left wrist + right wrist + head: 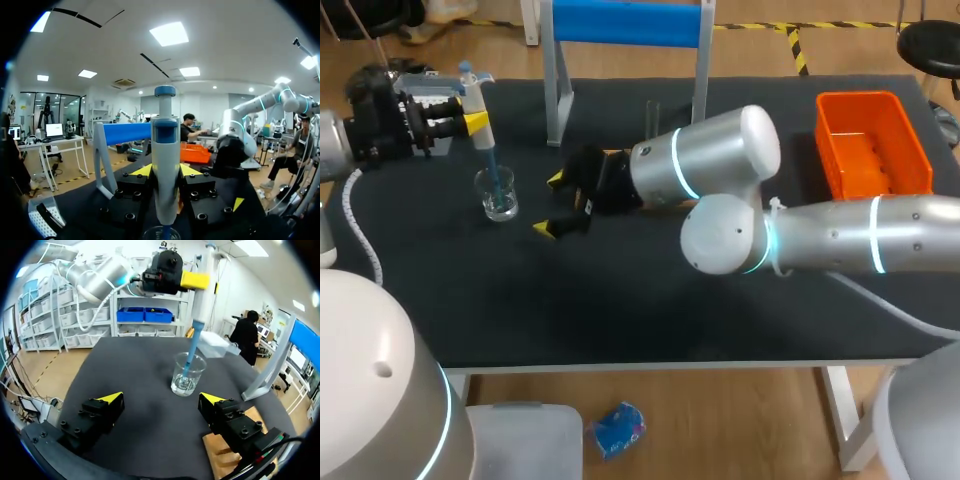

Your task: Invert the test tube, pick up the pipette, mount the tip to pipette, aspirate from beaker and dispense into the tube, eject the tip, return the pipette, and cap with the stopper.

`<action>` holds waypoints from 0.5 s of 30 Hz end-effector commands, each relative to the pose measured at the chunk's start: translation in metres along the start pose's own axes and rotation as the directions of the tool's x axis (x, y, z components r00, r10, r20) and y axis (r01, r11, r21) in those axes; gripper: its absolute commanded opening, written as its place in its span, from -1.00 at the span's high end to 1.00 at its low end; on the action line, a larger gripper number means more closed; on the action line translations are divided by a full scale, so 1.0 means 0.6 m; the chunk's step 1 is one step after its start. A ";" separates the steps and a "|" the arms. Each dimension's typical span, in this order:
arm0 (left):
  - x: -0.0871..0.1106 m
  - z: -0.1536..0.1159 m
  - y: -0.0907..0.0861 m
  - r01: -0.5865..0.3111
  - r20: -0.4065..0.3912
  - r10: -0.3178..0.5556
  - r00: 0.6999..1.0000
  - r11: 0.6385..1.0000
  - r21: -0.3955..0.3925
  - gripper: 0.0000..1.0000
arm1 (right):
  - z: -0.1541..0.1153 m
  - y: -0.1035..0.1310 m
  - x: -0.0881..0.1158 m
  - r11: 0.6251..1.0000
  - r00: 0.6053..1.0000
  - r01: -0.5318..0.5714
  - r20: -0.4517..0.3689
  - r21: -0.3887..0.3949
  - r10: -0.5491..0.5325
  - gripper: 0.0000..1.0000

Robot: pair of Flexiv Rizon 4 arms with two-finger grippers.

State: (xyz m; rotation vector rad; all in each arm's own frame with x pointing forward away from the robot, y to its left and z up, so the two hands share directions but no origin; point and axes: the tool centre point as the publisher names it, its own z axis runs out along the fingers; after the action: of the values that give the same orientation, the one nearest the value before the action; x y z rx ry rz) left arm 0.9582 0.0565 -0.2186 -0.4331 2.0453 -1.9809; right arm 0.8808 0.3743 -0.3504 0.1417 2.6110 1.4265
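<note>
My left gripper (475,122) is shut on a white and blue pipette (478,100) and holds it upright at the table's far left. The pipette's blue tip (495,175) dips into a small glass beaker (498,197) that has clear liquid at the bottom. In the left wrist view the pipette (165,150) stands between the yellow fingertips (142,170), with the beaker's rim (161,233) just under it. My right gripper (552,205) hovers open to the right of the beaker (187,374), nothing between its fingers (111,399). A thin clear test tube (653,115) stands upright behind my right arm.
A blue-topped rack frame (625,25) stands at the back middle. An orange bin (870,145) sits at the back right. A wooden block (227,452) lies under my right gripper's one finger. My right arm (720,165) spans the table's middle.
</note>
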 end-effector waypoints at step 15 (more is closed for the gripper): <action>0.001 0.001 0.001 -0.002 0.002 0.002 1.000 1.000 0.001 1.00 | -0.154 0.100 -0.041 0.994 0.993 0.101 -0.067 0.051 -0.097 -1.00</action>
State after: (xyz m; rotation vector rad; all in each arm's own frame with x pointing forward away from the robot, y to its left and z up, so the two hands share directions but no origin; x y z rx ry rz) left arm 0.9582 0.0565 -0.2186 -0.4331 2.0453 -1.9808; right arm 0.8891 0.3519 -0.2732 -0.0046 2.6001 1.4156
